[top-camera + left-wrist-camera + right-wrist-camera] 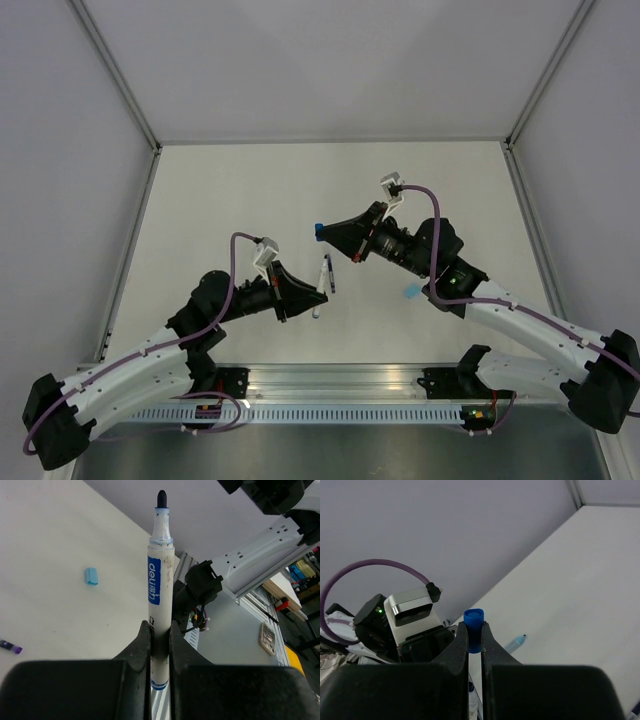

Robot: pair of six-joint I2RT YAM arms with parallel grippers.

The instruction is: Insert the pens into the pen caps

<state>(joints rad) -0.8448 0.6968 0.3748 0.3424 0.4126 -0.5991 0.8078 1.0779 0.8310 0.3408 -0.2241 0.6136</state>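
My left gripper (160, 630) is shut on the white-barrelled pen (160, 575), which stands up out of the jaws with its dark tip bare. From above, that pen (322, 288) sits at the left gripper (312, 292) near the table's middle. My right gripper (474, 631) is shut on the dark blue cap (473, 621), whose end pokes past the fingertips. In the top view this cap (318, 231) hangs up and slightly left of the pen's upper end, apart from it. The light blue cap (91, 576) lies loose on the table (410, 292). A second pen (516, 642) with a light blue tip lies on the table.
The table is white with grey walls on three sides. A metal rail (350, 400) carrying both arm bases runs along the near edge. Purple cables loop over each wrist (240, 250).
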